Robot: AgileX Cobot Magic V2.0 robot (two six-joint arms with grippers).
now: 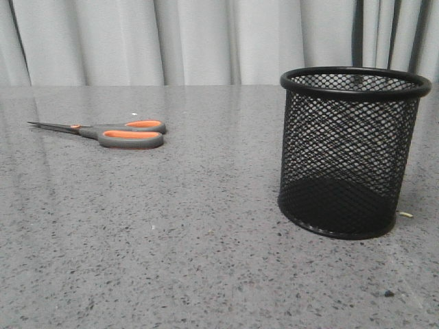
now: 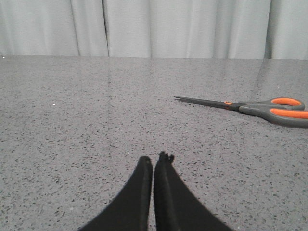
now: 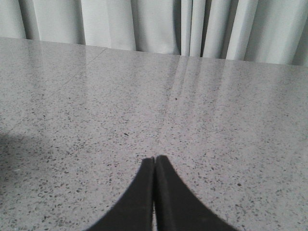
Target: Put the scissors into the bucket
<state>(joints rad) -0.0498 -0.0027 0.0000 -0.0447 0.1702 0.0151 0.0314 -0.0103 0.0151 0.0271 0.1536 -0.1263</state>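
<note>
Grey speckled stone bench [image 1: 206, 260], glossy; pale pleated curtain [image 1: 171, 41] behind far edge. Grey-handled scissors with orange loops and dark blades [image 1: 113, 131] flat at far left, tips pointing left. Black wire-mesh cylindrical bucket [image 1: 350, 154] upright at near right, well apart. Left pincer [image 2: 153, 161] clenched, empty, above bare bench; right pincer [image 3: 154, 160] likewise clenched, empty.

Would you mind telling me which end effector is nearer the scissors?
Left. The left end effector has the scissors in its wrist view; the right end effector sees mostly bare table and an edge of the bucket.
</note>
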